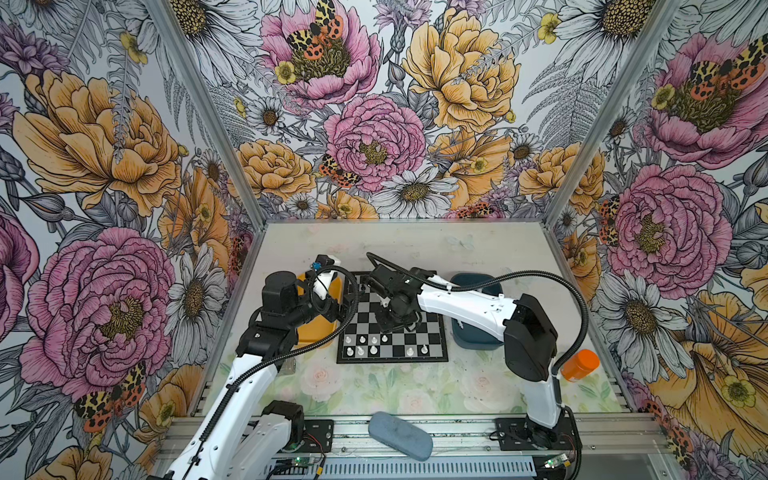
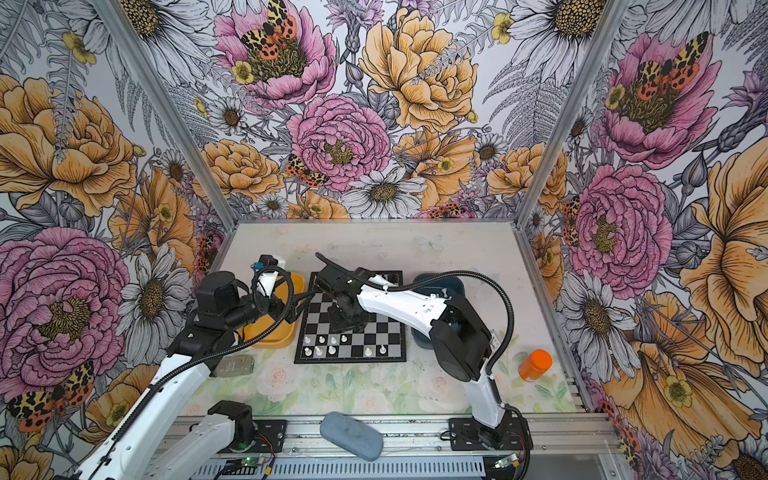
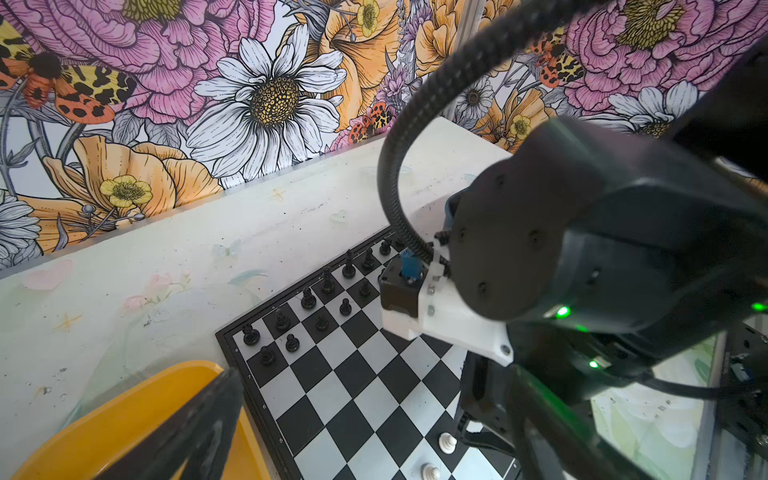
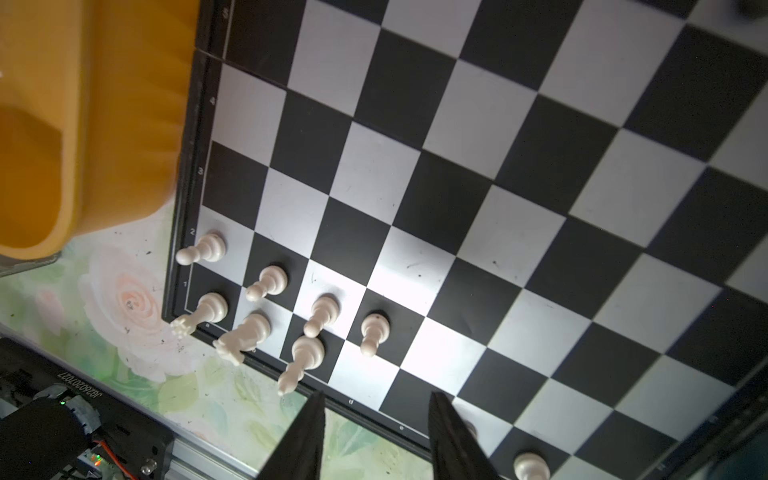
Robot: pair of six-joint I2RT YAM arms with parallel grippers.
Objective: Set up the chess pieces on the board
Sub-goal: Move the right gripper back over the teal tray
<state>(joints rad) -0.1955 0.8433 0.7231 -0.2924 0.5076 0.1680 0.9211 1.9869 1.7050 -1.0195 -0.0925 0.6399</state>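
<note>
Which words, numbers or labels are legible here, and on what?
"4", "3", "2", "1": rank numbers on the board border, right wrist view.
"d", "e": file letters, same border.
"8", "7", "6", "5": same border, left wrist view, faint.
Serial label on a black part off the board: upside down, too blurred to read.
Top views: nothing legible.

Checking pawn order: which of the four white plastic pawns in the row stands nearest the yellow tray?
The end pawn on the silver-grey edge square beside the printed 2; others stand inward.
</note>
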